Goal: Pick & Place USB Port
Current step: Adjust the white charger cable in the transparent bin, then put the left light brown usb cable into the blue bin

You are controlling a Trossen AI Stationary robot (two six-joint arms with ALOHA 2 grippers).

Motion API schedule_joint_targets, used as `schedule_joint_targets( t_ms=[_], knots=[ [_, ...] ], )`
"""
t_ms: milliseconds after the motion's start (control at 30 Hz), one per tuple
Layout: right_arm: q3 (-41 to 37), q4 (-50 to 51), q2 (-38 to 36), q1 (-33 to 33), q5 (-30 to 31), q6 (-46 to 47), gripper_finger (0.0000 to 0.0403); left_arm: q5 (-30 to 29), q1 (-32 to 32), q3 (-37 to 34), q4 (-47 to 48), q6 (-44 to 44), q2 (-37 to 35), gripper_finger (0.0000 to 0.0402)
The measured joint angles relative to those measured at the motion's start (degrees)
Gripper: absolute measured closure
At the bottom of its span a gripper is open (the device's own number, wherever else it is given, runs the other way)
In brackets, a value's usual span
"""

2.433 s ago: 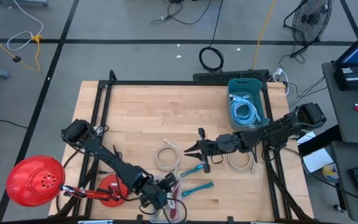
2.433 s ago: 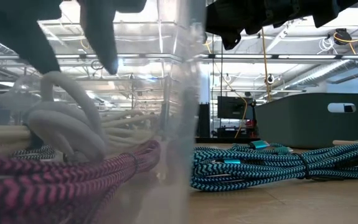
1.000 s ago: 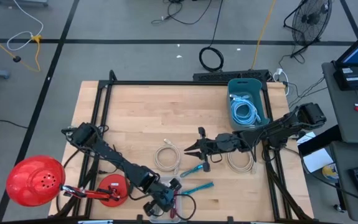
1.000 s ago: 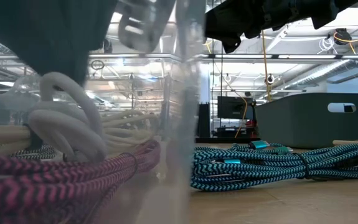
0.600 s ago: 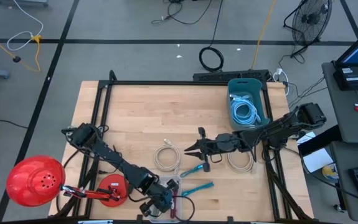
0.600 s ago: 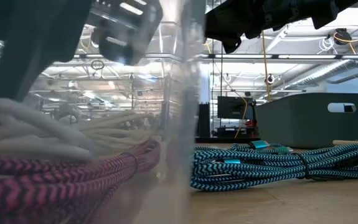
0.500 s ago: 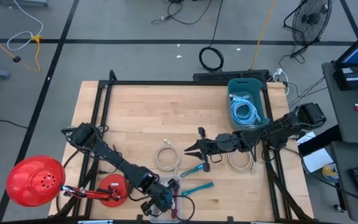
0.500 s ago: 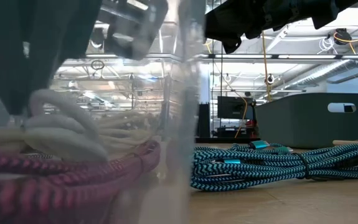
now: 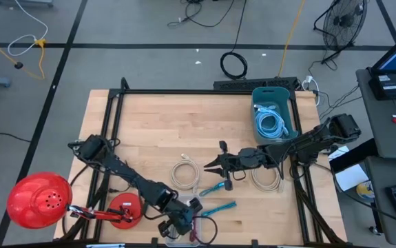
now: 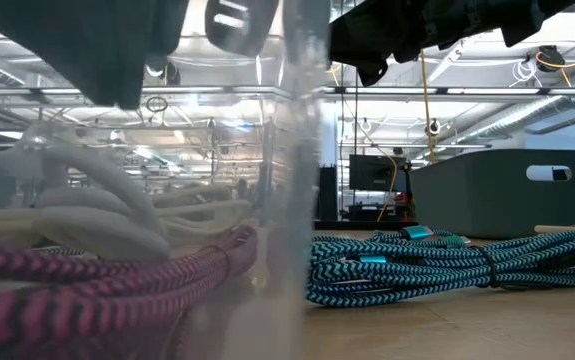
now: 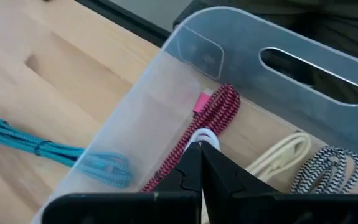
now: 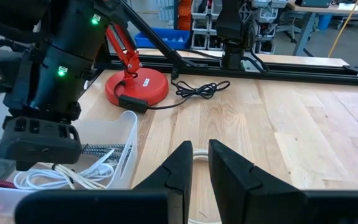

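Left gripper [image 9: 181, 224]: over the clear plastic bin [image 11: 185, 43] at the table's front edge, near the middle; fingers pressed together with nothing between them; in the left wrist view the tips point down at a white cable loop [image 11: 202, 138] lying on the magenta braided cable [image 11: 207, 124], so my guess is that it has just let a cable go into the bin or is lining up on one; which, I cannot tell.

Right gripper [image 9: 209, 165]: held above the middle of the table [image 9: 149, 124], pointing toward the left side; fingers only a narrow slit apart, holding nothing; it looks parked clear of the bin so the other arm can work.

Bin contents: magenta cable, white cables, a cream cable [image 11: 281, 152] and a black-and-white braided cable [image 11: 325, 168]; gathered here, judging by the task, as the drop-off place.

Cables still out: a teal braided cable [image 9: 218, 207] just beside the bin toward the right; a white coil [image 9: 184, 173] nearer the table's middle; another pale coil [image 9: 266, 180] toward the right edge.

Grey bin [image 9: 275, 114]: at the back right corner, holding a light blue cable [image 9: 270, 124]; well apart from the work.

Red lamp base [image 9: 123, 209]: at the front left, beside the left arm.
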State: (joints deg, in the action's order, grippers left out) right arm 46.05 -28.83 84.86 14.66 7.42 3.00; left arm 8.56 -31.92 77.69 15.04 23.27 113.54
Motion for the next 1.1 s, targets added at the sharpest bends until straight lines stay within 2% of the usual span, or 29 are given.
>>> schedule_joint_targets(
  t_ms=[300,400,633,733,1100],
  knots=[
    [0.0,0.6,0.0,0.0,0.0,-0.1,0.0360,7.8,1.7,0.0,-2.2,-2.7,4.1,0.0402],
    [0.0,0.6,0.0,0.0,0.0,-0.1,0.0360,8.3,1.7,0.0,-2.3,-3.1,4.1,0.0402],
    [0.0,0.8,0.0,-0.1,0.0,-0.2,0.0360,8.4,1.4,0.0,4.2,-4.4,4.2,0.0402],
    [0.0,0.8,0.0,-0.1,0.0,-0.2,0.0360,6.5,1.0,0.0,5.1,-4.3,4.2,0.0402],
    [0.0,0.9,0.0,-0.1,0.0,-0.1,0.0360,-6.8,-1.0,0.0,4.9,-1.6,-1.3,0.0402]
  ],
)
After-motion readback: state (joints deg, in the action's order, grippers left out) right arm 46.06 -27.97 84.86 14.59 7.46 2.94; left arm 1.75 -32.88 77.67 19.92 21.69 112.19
